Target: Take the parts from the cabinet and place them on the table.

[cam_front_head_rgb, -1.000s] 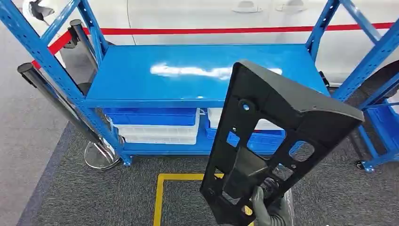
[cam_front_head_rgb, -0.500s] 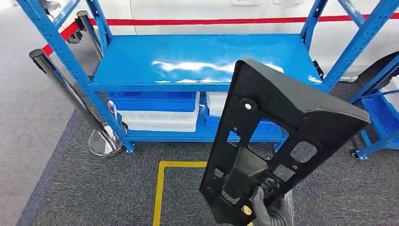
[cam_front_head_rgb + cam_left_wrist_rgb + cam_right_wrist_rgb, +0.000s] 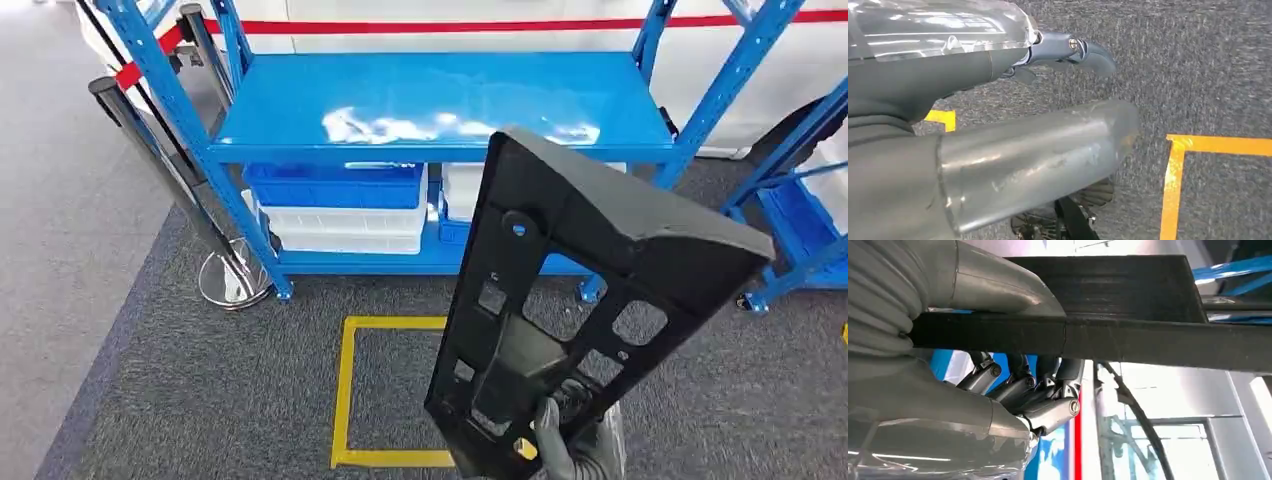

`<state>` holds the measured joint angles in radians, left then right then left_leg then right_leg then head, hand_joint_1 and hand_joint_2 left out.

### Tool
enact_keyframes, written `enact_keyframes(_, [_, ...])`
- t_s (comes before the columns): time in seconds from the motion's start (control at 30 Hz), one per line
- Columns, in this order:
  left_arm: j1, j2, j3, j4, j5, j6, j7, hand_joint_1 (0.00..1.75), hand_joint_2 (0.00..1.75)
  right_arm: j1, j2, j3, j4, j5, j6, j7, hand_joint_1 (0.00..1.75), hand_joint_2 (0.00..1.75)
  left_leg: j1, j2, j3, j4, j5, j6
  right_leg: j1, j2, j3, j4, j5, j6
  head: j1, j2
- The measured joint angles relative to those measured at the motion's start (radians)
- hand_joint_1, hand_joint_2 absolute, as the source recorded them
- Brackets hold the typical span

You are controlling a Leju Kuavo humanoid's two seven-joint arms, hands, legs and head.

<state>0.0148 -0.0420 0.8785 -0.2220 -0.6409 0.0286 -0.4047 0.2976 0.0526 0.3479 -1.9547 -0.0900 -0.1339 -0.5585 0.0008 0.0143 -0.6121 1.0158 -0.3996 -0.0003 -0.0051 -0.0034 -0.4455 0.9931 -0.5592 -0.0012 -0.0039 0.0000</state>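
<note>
Head view: my right hand (image 3: 575, 450) comes up at the bottom edge, thumb and fingers wrapped round the lower end of the black part (image 3: 590, 290). The part stands nearly upright, leaning a bit, wide end up top, cut-outs facing me. It's in the air in front of the blue bench (image 3: 440, 100), not touching it. Bench top is bare w/ glare patches. On the shelf under it: a blue bin (image 3: 335, 186) stacked on a white bin (image 3: 345, 228), more bins to the right, half hidden behind the part; can't see inside any. Yellow tape square (image 3: 345, 390) on the grey carpet, chrome post base (image 3: 230, 280) by the bench's left leg.

Left wrist view: my left hand (image 3: 1068, 50) hangs over the carpet, fingers wide open w/ nothing in them.

Right wrist view: my thumb (image 3: 998, 290) lies on one side of the part's edge, darker fingers (image 3: 1023, 385) hooked on the other side, clamping it.
</note>
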Motion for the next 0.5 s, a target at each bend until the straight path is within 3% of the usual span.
enact_keyframes(0.07, [0.002,0.000,0.005,0.000,-0.002,0.000,0.000,0.00,0.00,0.001,0.000,0.000,-0.002,-0.004,0.000,0.000,1.75,1.75,0.002,-0.001,-0.005,-0.005,0.019,-0.013,0.003,0.000,-0.012,0.001,0.016,-0.019,-0.001,0.000])
enact_keyframes(0.1, [0.005,0.002,0.006,0.000,-0.002,0.000,0.000,0.00,0.00,0.001,0.000,0.000,-0.002,-0.006,0.000,0.001,1.75,1.75,0.008,-0.004,-0.012,0.005,0.007,-0.018,-0.004,-0.006,-0.024,-0.004,0.033,-0.032,0.004,0.000])
enact_keyframes(0.13, [0.007,0.001,0.009,0.000,-0.004,0.000,0.000,0.00,0.00,0.002,0.000,0.000,-0.003,-0.008,0.001,0.001,1.75,1.75,0.008,-0.006,-0.024,0.033,-0.050,-0.023,-0.003,-0.004,-0.039,-0.005,0.044,-0.040,0.000,0.000])
enact_keyframes(0.2, [0.009,0.001,0.013,-0.001,-0.010,0.000,-0.001,0.00,0.00,0.003,0.000,0.000,-0.003,-0.014,0.004,0.001,1.75,1.75,0.010,-0.006,-0.056,0.155,-0.173,-0.031,0.000,0.004,-0.069,-0.004,0.063,-0.047,-0.004,0.000])
enact_keyframes(0.23, [0.008,0.002,0.017,-0.001,-0.015,0.000,-0.003,0.00,0.00,0.004,0.000,0.000,-0.003,-0.018,0.006,0.001,1.75,1.75,0.010,-0.006,-0.070,0.232,-0.209,-0.033,0.002,0.008,-0.086,-0.004,0.076,-0.047,-0.005,0.000])
enact_keyframes(0.27, [0.008,0.002,0.020,-0.001,-0.019,0.000,-0.003,0.00,0.00,0.005,0.000,0.000,-0.003,-0.020,0.007,0.001,1.75,1.75,0.010,-0.006,-0.075,0.288,-0.212,-0.033,0.003,0.012,-0.101,-0.002,0.088,-0.046,-0.004,0.000])
enact_keyframes(0.3, [0.009,0.002,0.021,-0.001,-0.019,0.000,-0.004,0.00,0.00,0.007,0.000,0.000,-0.003,-0.023,0.009,0.001,1.75,1.75,0.010,-0.007,-0.066,0.310,-0.177,-0.032,0.004,0.019,-0.119,0.001,0.101,-0.046,-0.004,0.000])
enact_keyframes(0.33, [0.009,0.002,0.022,-0.001,-0.019,0.000,-0.004,0.00,0.00,0.008,0.000,0.000,-0.003,-0.024,0.010,0.001,1.75,1.75,0.010,-0.008,-0.042,0.293,-0.130,-0.029,0.005,0.026,-0.135,0.004,0.111,-0.044,-0.005,0.000])
enact_keyframes(0.37, [0.009,0.002,0.023,-0.002,-0.019,0.000,-0.004,0.00,0.00,0.009,0.000,0.000,-0.003,-0.025,0.010,0.001,1.75,1.75,0.010,-0.014,0.006,0.234,-0.086,-0.023,0.007,0.037,-0.150,0.007,0.121,-0.042,-0.004,0.000])
enact_keyframes(0.4, [0.009,0.002,0.023,-0.004,-0.019,0.000,-0.004,0.00,0.00,0.010,0.000,0.000,-0.003,-0.025,0.010,0.001,1.75,1.75,0.008,-0.035,0.067,0.149,-0.074,-0.013,0.008,0.046,-0.160,0.009,0.130,-0.040,-0.006,0.000])
enact_keyframes(0.43, [0.009,0.003,0.024,-0.006,-0.019,-0.001,-0.005,0.00,0.00,0.009,0.000,0.000,-0.003,-0.026,0.010,0.001,1.75,1.75,0.006,-0.084,0.134,0.051,-0.098,0.001,0.006,0.054,-0.164,0.011,0.138,-0.038,-0.005,0.000])
enact_keyframes(0.47, [0.011,0.004,0.025,-0.007,-0.019,-0.002,-0.005,0.00,0.00,0.008,0.000,0.000,-0.003,-0.029,0.010,0.001,1.75,1.75,0.009,-0.101,0.187,-0.035,-0.130,0.009,0.013,0.062,-0.169,0.015,0.145,-0.032,-0.004,0.000])
enact_keyframes(0.5, [0.010,0.004,0.027,-0.007,-0.021,-0.003,-0.005,0.00,0.00,0.010,0.000,-0.001,-0.003,-0.031,0.012,0.000,1.75,1.75,0.006,-0.089,0.193,-0.056,-0.144,0.003,0.011,0.069,-0.172,0.014,0.153,-0.025,-0.005,0.000])
